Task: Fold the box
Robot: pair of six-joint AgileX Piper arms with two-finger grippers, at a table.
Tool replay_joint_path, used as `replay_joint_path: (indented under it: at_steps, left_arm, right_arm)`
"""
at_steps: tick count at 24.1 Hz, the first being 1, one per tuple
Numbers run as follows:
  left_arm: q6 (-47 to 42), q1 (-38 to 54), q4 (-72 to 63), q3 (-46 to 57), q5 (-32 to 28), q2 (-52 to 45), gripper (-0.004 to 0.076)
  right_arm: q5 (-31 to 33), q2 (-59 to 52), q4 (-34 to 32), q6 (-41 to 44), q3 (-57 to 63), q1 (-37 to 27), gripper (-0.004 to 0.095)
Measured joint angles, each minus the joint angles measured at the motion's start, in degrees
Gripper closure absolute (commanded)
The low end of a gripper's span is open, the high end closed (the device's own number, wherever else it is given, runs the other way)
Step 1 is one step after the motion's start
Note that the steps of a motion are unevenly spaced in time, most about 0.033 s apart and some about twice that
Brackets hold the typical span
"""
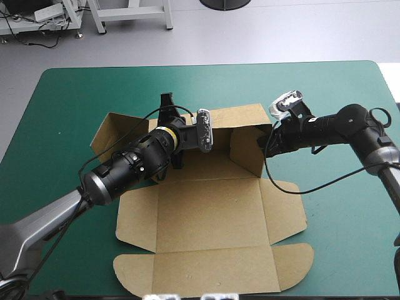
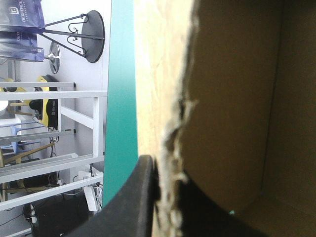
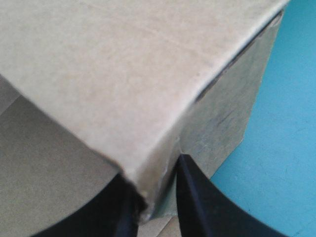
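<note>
Pinching the box (image 1: 209, 215) with both ends. My left gripper (image 2: 165, 170) is nearly closed on the ragged top edge of the far wall, near its left end, one side outside the wall, one inside, board sandwiched. My right gripper (image 3: 155, 180) is likewise nearly closed, clamped on the raised right-hand wall at its corner fold, board in between. The box sits mid-table on the teal-green cover (image 1: 62, 100). Far half has walls up, with one flap sticking out toward the table's left edge. Near half lies flat toward the near edge, lid panel and rounded tabs spread out. Both arms reach over the far half.
</note>
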Motion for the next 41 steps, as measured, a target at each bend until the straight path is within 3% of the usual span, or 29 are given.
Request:
replay_joint_path:
  at_steps: [3, 7, 18, 19, 21, 22, 24, 25, 34, 41]
  left_arm:
    - [-0.2, -0.3, 0.1, -0.4, 0.8, 0.0, 0.0706]
    - [-2.0, -0.3, 0.3, -0.6, 1.0, 0.1, 0.0706]
    - [-3.8, -0.3, 0.5, -0.8, 3.1, 0.0, 0.0705]
    - [-3.7, -0.3, 0.5, -0.9, 3.1, 0.0, 0.0692]
    - [-2.7, -0.3, 0.1, -0.9, 3.1, 0.0, 0.0589]
    - [-2.6, -0.3, -0.7, -1.0, 3.1, -0.2, 0.0478]
    - [-2.5, -0.4, -6.6, -1.9, 3.3, -1.1, 0.0349]
    - [-2.5, -0.9, -11.1, -2.8, 2.5, -1.6, 0.0332]
    - [1.3, -1.9, -24.6, -5.0, 5.9, -6.1, 0.0325]
    - [2.8, -7.6, -23.5, -5.1, 6.7, -8.4, 0.0335]
  right_arm:
    - [-0.1, -0.1, 0.0, 0.5, 0.0, 0.0, 0.0755]
    - [-0.7, -0.1, 1.1, 0.6, 0.0, 0.1, 0.0931]
    - [-5.5, -0.1, -1.5, 1.7, 0.1, 3.2, 0.0918]
    - [-5.5, -0.1, -1.5, 1.8, 0.1, 3.3, 0.0918]
    - [-5.7, -0.1, -1.5, 2.3, 0.1, 3.4, 0.0918]
    - [-5.7, -0.1, -1.5, 2.4, 0.1, 3.4, 0.0918]
    - [-6.1, -0.1, -1.0, 2.6, 0.1, 3.6, 0.0918]
    - [-6.1, -0.1, 0.5, 2.4, 0.1, 4.4, 0.0918]
    - [-9.3, -0.1, 1.5, 4.2, 0.0, 4.9, 0.0918]
    - [-11.1, -0.1, 0.8, 5.3, 0.0, 4.9, 0.0918]
